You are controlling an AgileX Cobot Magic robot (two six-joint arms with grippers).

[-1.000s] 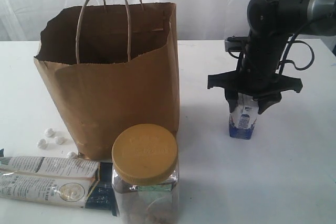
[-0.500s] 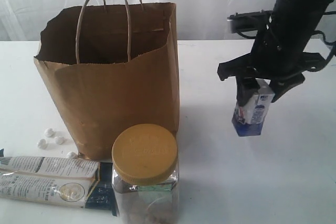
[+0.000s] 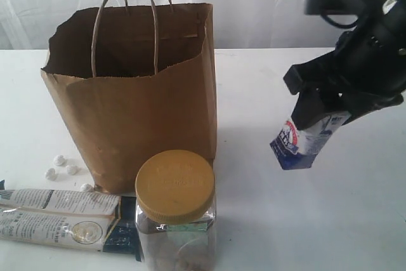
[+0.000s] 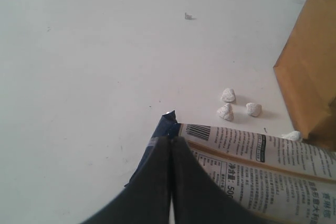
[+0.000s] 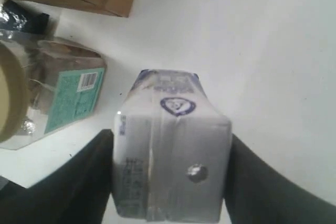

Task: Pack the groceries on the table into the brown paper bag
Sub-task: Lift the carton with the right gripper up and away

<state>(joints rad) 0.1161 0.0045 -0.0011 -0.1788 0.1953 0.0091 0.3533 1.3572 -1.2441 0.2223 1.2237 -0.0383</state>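
My right gripper (image 3: 325, 113) is shut on the small white-blue carton (image 3: 303, 140), which hangs tilted above the white table (image 3: 330, 220), right of the brown paper bag (image 3: 136, 93). The right wrist view shows the carton (image 5: 170, 145) squeezed between both dark fingers. The clear jar with yellow lid (image 3: 176, 207) stands in front of the bag; it also shows in the right wrist view (image 5: 47, 98). The long white-black twin packet (image 3: 63, 218) lies at the front left. My left gripper (image 4: 171, 142) is shut with nothing in it, its tips over the packet's dark end (image 4: 252, 166). Can, bottle and pouch are out of view.
Several small white lumps (image 3: 63, 168) lie on the table by the bag's left corner, also seen as lumps (image 4: 236, 108) in the left wrist view beside the bag's wall (image 4: 310, 72). The bag stands open with its twine handles (image 3: 124, 23) upright.
The right gripper has lifted the carton off the table, risen and tilted it, drifting slightly right. The left side and the other groceries have not moved.
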